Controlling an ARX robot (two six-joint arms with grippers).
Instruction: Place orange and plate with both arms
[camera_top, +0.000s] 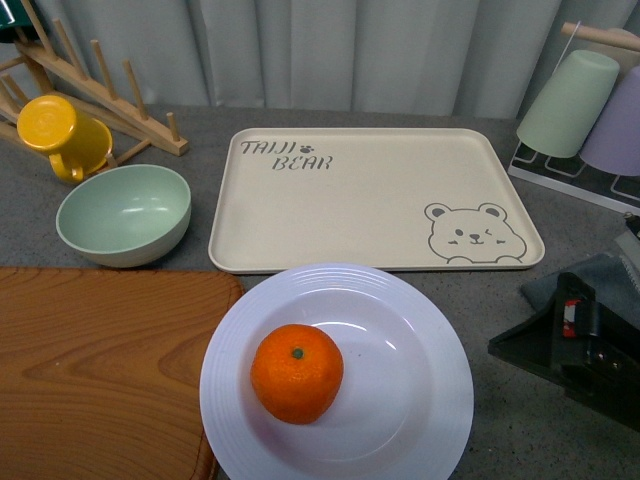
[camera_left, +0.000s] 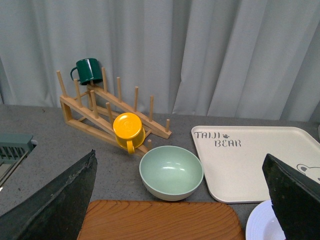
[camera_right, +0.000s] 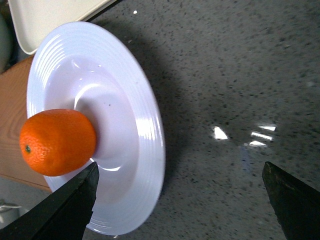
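Note:
The orange (camera_top: 296, 372) lies in the white ridged plate (camera_top: 420, 420) at the front centre of the grey table, the plate partly over the wooden board's edge. The right wrist view shows the orange (camera_right: 57, 142) in the plate (camera_right: 145, 125) beside my right gripper (camera_right: 180, 200), which is open and empty over bare table to the plate's right. The right arm (camera_top: 585, 345) shows at the right edge of the front view. My left gripper (camera_left: 182, 200) is open and empty above the wooden board; a sliver of the plate (camera_left: 262, 225) shows by one of its fingers. The left arm is out of the front view.
A beige bear-print tray (camera_top: 375, 200) lies behind the plate. A pale green bowl (camera_top: 124, 214), a yellow mug (camera_top: 62, 135) and a wooden rack (camera_top: 95, 85) stand at the back left. A wooden board (camera_top: 100, 370) fills the front left. Cups on a stand (camera_top: 585, 110) are at the back right.

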